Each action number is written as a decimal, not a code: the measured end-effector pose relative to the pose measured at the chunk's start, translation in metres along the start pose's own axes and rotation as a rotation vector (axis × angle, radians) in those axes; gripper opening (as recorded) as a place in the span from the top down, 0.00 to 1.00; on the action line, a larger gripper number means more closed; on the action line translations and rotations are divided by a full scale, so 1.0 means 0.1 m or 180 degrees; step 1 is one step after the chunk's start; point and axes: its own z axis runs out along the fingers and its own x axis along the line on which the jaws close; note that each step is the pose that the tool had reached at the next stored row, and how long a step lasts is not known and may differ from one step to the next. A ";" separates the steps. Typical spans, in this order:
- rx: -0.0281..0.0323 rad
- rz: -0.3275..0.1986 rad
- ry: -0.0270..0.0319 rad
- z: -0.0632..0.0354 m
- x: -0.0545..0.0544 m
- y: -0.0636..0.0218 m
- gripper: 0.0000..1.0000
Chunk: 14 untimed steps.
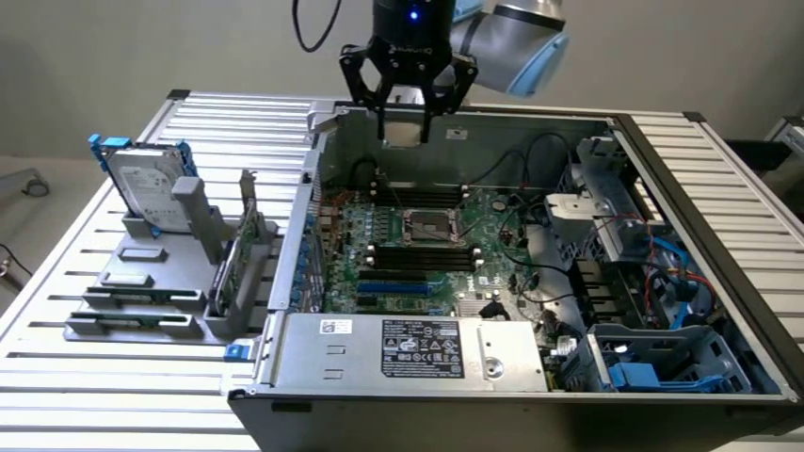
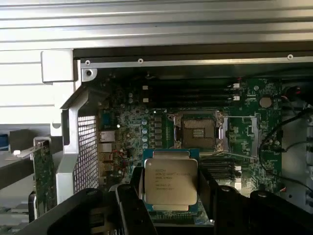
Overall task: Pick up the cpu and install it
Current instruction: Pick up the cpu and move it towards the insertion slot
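The cpu (image 2: 170, 182), a small flat square chip with a dull silver printed top, is held between my gripper's (image 2: 170, 188) black fingers (image 2: 131, 208). In the exterior view the gripper (image 1: 405, 121) hangs high over the motherboard in the open computer case (image 1: 415, 363), shut on the cpu (image 1: 402, 126). The dark metal-framed socket (image 1: 427, 225) lies open in the middle of the green motherboard (image 1: 484, 217), well below the gripper. From the wrist the socket (image 2: 198, 132) shows just beyond the held chip, its frame lid (image 2: 243, 134) swung aside.
A silver hard drive with blue rails (image 1: 149, 184) stands upright in a grey holder (image 1: 138, 292) at the exterior view's left, beside an upright card (image 1: 245, 250). Black memory slots (image 1: 421, 259), cables (image 1: 528, 155) and drive bays (image 1: 666, 363) crowd the case. A slatted metal table (image 1: 88, 386) lies beneath.
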 end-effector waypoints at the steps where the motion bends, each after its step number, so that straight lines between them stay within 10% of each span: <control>1: 0.0000 0.0000 0.0000 0.020 -0.05 0.025 0.45; 14: 0.0000 0.0000 0.0000 0.256 -0.37 0.143 0.45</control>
